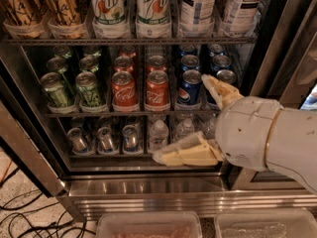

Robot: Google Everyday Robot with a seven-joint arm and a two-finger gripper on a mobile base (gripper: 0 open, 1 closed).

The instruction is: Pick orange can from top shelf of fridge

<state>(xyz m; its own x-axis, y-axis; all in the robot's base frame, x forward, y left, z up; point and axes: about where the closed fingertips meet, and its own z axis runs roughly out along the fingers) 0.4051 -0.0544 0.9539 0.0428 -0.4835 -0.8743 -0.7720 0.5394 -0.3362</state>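
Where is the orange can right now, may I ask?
The orange can stands top left on the top shelf, beside a 7up can; gripper lower right.

Matt cream pincer (181,118) low before glossy steel fridge (148,188); orange can (63,5) seemingly shiny metal.

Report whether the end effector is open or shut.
Open. The end effector, low right before the fridge, has both fingers spread wide apart.

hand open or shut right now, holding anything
Hand: open, holding nothing, at the lower right in front of the fridge, well below the orange cans.
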